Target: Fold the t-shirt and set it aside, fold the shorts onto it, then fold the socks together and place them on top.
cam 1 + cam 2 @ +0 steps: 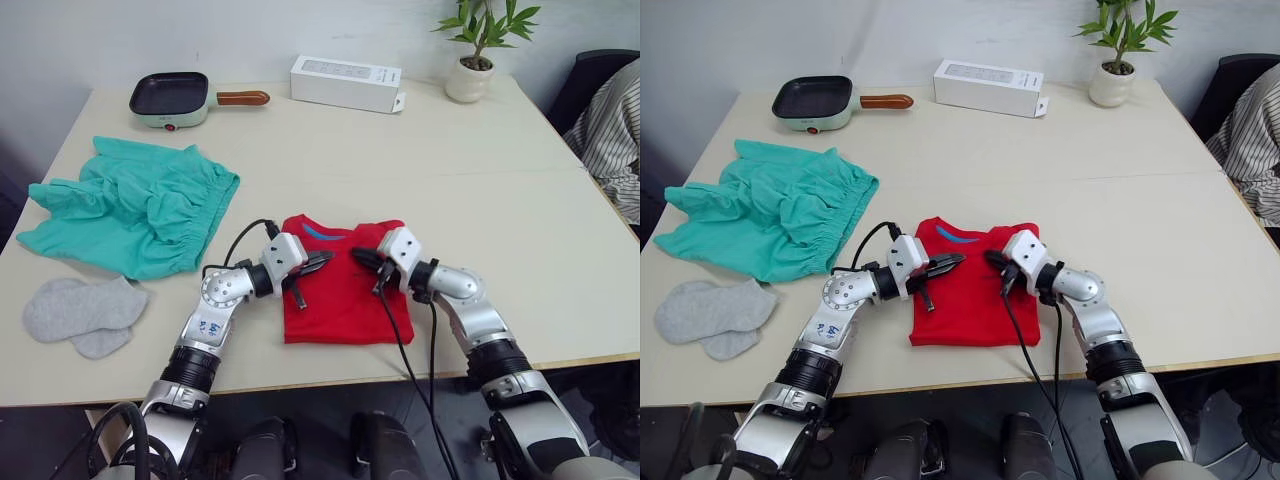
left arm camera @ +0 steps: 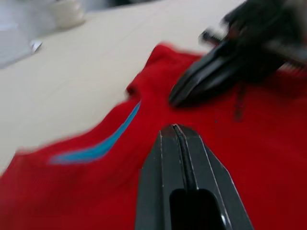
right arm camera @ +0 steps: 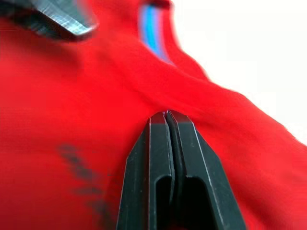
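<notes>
The shirt (image 1: 340, 285) lies folded into a compact block near the desk's (image 1: 480, 170) front edge. In your head views, the shorts (image 1: 135, 205) sit spread out well to the shirt's left, the socks (image 1: 85, 312) nearer the front edge beside them. Your left pincer (image 1: 318, 262) and right pincer (image 1: 366, 260) hover over the shirt, tips facing. Your left wrist view shows that pincer (image 2: 178, 132) closed, holding nothing. Your right wrist view shows its pincer (image 3: 166, 116) closed too, above red cloth.

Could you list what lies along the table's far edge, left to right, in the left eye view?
Small frying pan → white box → potted plant.
</notes>
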`<state>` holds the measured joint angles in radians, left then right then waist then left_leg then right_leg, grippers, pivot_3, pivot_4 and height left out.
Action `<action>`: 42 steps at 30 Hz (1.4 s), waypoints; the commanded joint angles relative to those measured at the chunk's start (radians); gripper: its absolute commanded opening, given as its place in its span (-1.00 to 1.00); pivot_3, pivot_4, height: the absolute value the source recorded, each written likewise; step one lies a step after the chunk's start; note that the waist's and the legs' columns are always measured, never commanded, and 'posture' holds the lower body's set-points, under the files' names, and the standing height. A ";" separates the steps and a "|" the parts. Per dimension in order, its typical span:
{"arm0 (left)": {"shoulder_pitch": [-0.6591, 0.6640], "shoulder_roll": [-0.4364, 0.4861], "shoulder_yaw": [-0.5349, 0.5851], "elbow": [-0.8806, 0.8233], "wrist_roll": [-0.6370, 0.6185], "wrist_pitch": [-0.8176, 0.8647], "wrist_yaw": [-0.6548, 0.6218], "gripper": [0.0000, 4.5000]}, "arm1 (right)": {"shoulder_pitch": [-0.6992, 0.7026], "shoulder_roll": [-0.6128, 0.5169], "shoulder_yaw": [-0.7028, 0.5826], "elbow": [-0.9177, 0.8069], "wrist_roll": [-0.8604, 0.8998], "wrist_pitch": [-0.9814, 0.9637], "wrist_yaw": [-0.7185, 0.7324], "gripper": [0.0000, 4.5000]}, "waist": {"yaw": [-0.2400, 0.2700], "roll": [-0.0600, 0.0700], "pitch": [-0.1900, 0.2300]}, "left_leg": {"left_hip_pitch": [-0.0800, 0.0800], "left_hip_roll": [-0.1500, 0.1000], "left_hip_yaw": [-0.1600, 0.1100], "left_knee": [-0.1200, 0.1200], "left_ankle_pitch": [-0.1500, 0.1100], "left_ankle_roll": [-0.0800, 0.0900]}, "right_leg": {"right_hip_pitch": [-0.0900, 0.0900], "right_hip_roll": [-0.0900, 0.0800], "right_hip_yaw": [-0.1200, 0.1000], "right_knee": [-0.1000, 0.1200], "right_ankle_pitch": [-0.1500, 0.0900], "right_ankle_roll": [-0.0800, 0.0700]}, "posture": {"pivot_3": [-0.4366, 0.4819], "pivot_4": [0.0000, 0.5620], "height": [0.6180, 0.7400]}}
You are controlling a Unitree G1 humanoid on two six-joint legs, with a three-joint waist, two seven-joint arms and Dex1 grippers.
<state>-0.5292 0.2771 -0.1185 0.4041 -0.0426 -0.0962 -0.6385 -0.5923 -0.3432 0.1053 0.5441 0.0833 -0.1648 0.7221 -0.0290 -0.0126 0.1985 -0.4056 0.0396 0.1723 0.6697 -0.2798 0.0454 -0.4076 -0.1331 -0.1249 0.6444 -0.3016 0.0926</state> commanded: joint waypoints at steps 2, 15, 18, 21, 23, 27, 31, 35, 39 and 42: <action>-0.009 0.022 0.011 0.069 0.057 0.098 0.091 -1.00 | -0.022 -0.001 -0.083 0.084 0.023 0.042 -0.085 -0.98 | 0.001 -0.001 -0.002 | 0.001 0.000 -0.001 0.000 0.000 0.001 | 0.001 0.000 0.000 0.000 0.000 0.000 | -0.05 -0.47 1.00; 0.042 0.054 0.075 -0.200 -0.233 0.061 -0.224 -1.00 | 0.089 -0.004 -0.163 -0.222 0.238 0.067 0.096 -0.98 | -0.002 -0.001 -0.009 | -0.002 0.002 0.000 -0.005 0.000 -0.002 | -0.002 0.000 0.008 0.000 0.000 0.000 | -0.05 -0.47 1.00; 0.089 0.101 0.015 -0.296 -0.235 0.095 -0.319 -1.00 | 0.189 0.002 -0.096 -0.409 0.244 0.139 0.115 -0.98 | -0.003 -0.001 -0.010 | -0.001 0.004 0.001 -0.005 0.000 -0.003 | -0.001 0.001 0.008 -0.001 0.000 0.000 | -0.05 -0.47 1.00; 0.138 0.131 -0.048 -0.337 -0.183 0.081 -0.348 -1.00 | 0.271 0.017 -0.050 -0.493 0.228 0.174 0.098 -0.98 | -0.001 -0.001 -0.010 | 0.000 0.004 0.001 -0.005 -0.001 -0.004 | -0.001 0.002 0.008 -0.001 0.000 0.000 | -0.05 -0.47 1.00; 0.167 0.135 -0.072 -0.337 -0.147 0.068 -0.331 -1.00 | 0.311 0.031 -0.040 -0.496 0.212 0.173 0.069 -0.98 | 0.001 -0.001 -0.009 | 0.000 0.003 0.001 -0.005 -0.001 -0.003 | -0.001 0.002 0.008 -0.005 0.000 -0.001 | -0.05 -0.47 1.00; 0.213 0.124 -0.070 -0.352 -0.127 0.086 -0.274 -1.00 | 0.326 0.042 -0.073 -0.473 0.212 0.165 0.022 -0.98 | 0.002 -0.001 -0.009 | -0.001 0.002 0.000 -0.005 -0.002 -0.003 | -0.001 -0.001 0.010 -0.006 0.000 -0.001 | -0.05 -0.47 1.00; 0.239 0.126 -0.074 -0.362 -0.125 0.090 -0.262 -1.00 | 0.316 0.043 -0.085 -0.455 0.216 0.146 0.019 -0.98 | -0.006 0.002 -0.008 | -0.002 0.002 -0.003 -0.007 -0.003 -0.003 | 0.002 -0.002 0.007 -0.007 0.000 -0.002 | -0.05 -0.47 1.00; 0.241 0.124 -0.077 -0.371 -0.125 0.094 -0.257 -1.00 | 0.315 0.053 -0.088 -0.450 0.219 0.151 0.021 -0.98 | -0.008 0.004 -0.007 | 0.000 -0.029 -0.065 -0.033 0.026 -0.001 | 0.031 -0.019 -0.050 -0.016 -0.002 0.003 | -0.05 -0.47 1.00; 0.242 0.128 -0.088 -0.398 -0.124 0.101 -0.261 -1.00 | 0.384 0.018 -0.021 -0.523 0.206 0.131 0.110 -0.98 | 0.020 0.006 -0.005 | -0.001 -0.026 -0.063 -0.025 0.024 -0.003 | 0.031 -0.016 -0.034 -0.019 -0.004 0.004 | -0.05 -0.47 1.00; 0.242 0.129 -0.093 -0.400 -0.117 0.106 -0.256 -1.00 | 0.438 0.007 -0.018 -0.560 0.209 0.131 0.116 -0.98 | 0.028 0.006 -0.005 | -0.001 -0.025 -0.062 -0.023 0.021 -0.001 | 0.032 -0.018 -0.032 -0.019 -0.004 0.004 | -0.05 -0.47 1.00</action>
<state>-0.2888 0.4050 -0.2067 0.0436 -0.1611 0.0131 -0.8975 -0.1603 -0.3212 0.0938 0.0340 0.2862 -0.0174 0.8307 -0.0012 -0.0065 0.1932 -0.4069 0.0145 0.1100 0.6465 -0.2602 0.0455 -0.3761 -0.1514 -0.1569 0.6252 -0.3054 0.0964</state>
